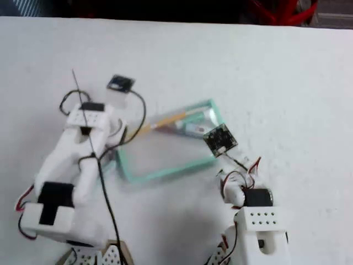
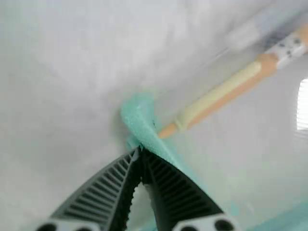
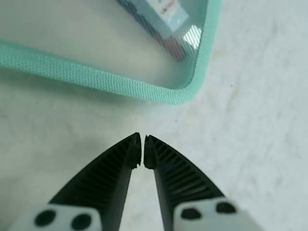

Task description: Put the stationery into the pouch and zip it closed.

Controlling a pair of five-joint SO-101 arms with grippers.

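Clear glossy pouch (image 1: 161, 153) (woven matt teal cloth edging)

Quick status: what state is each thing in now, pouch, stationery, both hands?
pouch: flat on the table; zip state unclear.
pen: lying along the pouch's edge, tip by the pinched corner.
small printed item and teal item: inside the pouch.
left hand: shut on the pouch's teal corner.
right hand: shut, empty, just clear of the pouch.

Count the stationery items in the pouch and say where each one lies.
3: a pencil along the pouch's far edge, a small packet in its corner near the right gripper, and a teal item beside them. Others may be hidden.
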